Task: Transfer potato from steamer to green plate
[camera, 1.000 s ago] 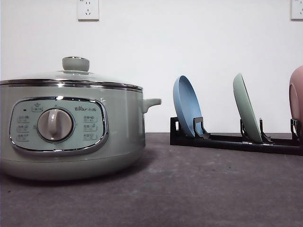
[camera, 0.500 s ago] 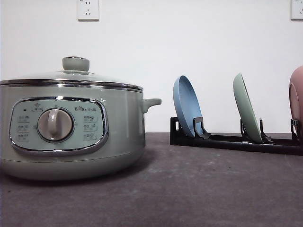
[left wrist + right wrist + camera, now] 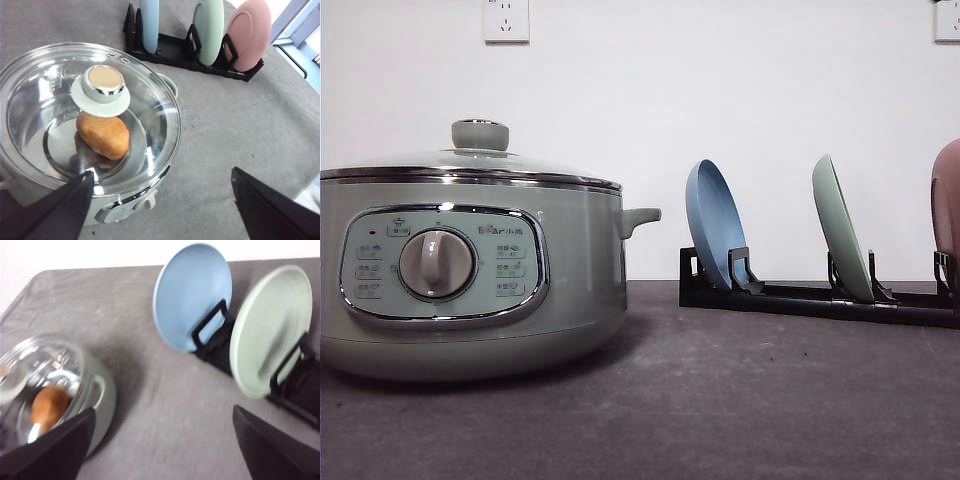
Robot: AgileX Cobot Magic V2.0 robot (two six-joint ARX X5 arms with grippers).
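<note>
potato (image 3: 103,135) under lid, center-left | hard, round, may roll; grab its middle | both tools (image 3: 160,200) (image 3: 160,440) spread wide

You have the steamer (image 3: 470,275) standing on the tabletop (image 3: 740,390) to your left, lid (image 3: 87,107) on, with the potato (image 3: 102,135) lying inside it under the lid's knob (image 3: 102,82). To your right and farther back is the rack (image 3: 800,298). In it stand three plates on edge: blue plate (image 3: 715,225) nearest the steamer, green plate (image 3: 840,228) next, pink plate (image 3: 248,34) at the far right.
</note>
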